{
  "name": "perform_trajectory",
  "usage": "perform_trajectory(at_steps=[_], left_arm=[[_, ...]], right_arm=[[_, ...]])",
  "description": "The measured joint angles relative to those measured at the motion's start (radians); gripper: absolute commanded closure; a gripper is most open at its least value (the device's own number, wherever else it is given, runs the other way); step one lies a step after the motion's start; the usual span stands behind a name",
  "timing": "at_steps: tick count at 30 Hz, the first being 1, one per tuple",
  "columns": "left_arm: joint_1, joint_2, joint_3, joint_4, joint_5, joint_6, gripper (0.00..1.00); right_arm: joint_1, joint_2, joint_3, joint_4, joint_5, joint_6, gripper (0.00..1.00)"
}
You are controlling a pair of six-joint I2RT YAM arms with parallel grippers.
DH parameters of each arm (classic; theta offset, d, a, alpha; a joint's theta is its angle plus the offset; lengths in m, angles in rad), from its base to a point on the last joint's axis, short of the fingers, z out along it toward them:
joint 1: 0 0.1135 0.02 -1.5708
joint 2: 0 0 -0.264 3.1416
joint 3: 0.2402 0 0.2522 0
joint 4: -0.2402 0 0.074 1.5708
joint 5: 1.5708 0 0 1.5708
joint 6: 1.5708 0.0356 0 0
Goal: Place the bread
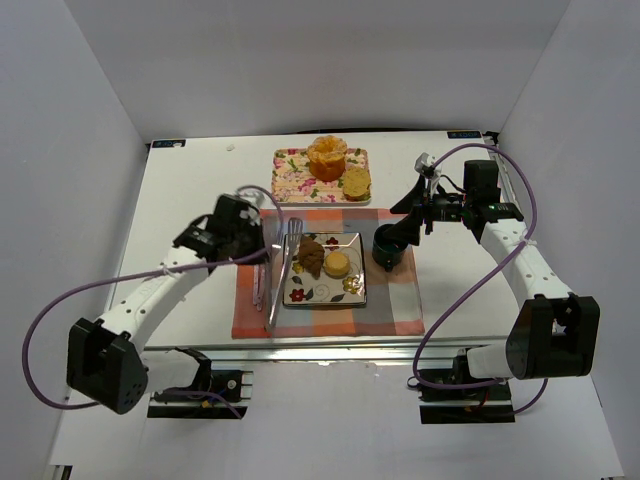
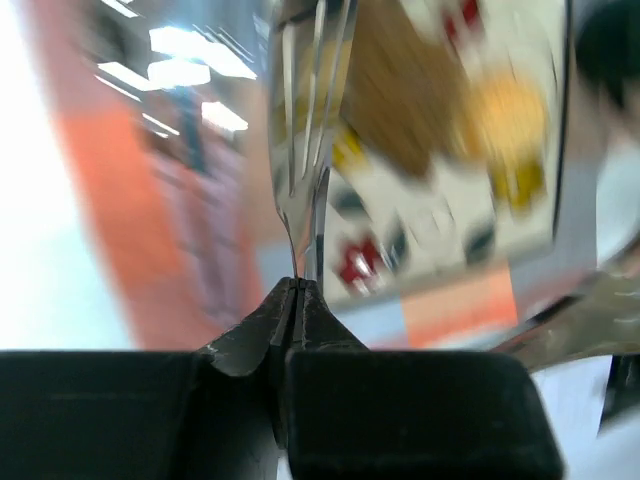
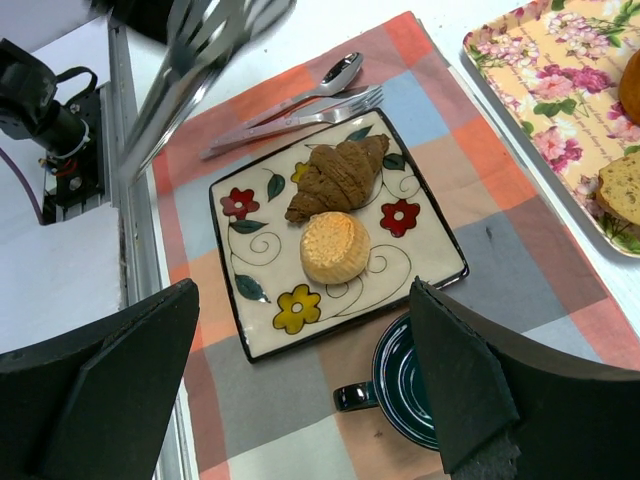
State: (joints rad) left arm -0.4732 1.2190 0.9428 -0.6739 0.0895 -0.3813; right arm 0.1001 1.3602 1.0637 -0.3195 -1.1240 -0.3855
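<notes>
A brown croissant [image 1: 310, 256] [image 3: 335, 177] and a round golden bun [image 1: 338, 264] [image 3: 334, 247] lie on the square flowered plate [image 1: 352, 292] [image 3: 432, 252]. A slice of seeded bread [image 1: 356, 183] [image 3: 620, 195] and an orange pastry [image 1: 327, 157] rest on the floral tray [image 1: 290, 175]. My left gripper [image 1: 262, 240] [image 2: 300, 285] hangs left of the plate, shut on a pair of silver tongs [image 1: 280, 275] [image 2: 305, 150] [image 3: 190, 60] that is lifted off the cloth. My right gripper [image 1: 405, 228] [image 3: 300, 380] stands open just above the dark mug [image 1: 388, 248] [image 3: 400, 385], holding nothing.
A checked placemat [image 1: 400, 300] [image 3: 500, 250] lies under the plate and mug. A spoon [image 3: 320, 85] and a fork [image 3: 300, 115] lie on it left of the plate. White walls enclose the table on three sides.
</notes>
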Motion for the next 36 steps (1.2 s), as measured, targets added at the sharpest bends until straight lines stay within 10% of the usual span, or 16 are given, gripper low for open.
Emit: perform_trajectory(at_steps=[6, 18, 24, 31, 33, 36], left_arm=[[0.302, 0.176, 0.214, -0.016, -0.123, 0.077, 1.00], [0.549, 0.750, 0.612, -0.113, -0.325, 0.270, 1.00], [0.617, 0.811, 0.636, -0.138, -0.347, 0.296, 0.57], [0.596, 0.811, 0.636, -0.129, -0.348, 0.283, 0.33], [0.596, 0.806, 0.636, -0.130, -0.351, 0.277, 0.02], [0.602, 0.766, 0.633, -0.130, -0.359, 0.253, 0.02]], right_arm=[[0.000, 0.000, 0.000, 0.000, -0.009, 0.000, 0.11], [0.000, 0.000, 0.000, -0.049, -0.009, -0.064, 0.11], [0.000, 0.000, 0.000, -0.061, 0.000, -0.068, 0.11], [0.000, 0.001, 0.019, -0.095, 0.021, -0.071, 0.11], [0.000, 0.002, 0.029, -0.096, 0.046, -0.063, 0.11], [0.006, 0.002, 0.034, -0.076, 0.132, -0.014, 0.11]])
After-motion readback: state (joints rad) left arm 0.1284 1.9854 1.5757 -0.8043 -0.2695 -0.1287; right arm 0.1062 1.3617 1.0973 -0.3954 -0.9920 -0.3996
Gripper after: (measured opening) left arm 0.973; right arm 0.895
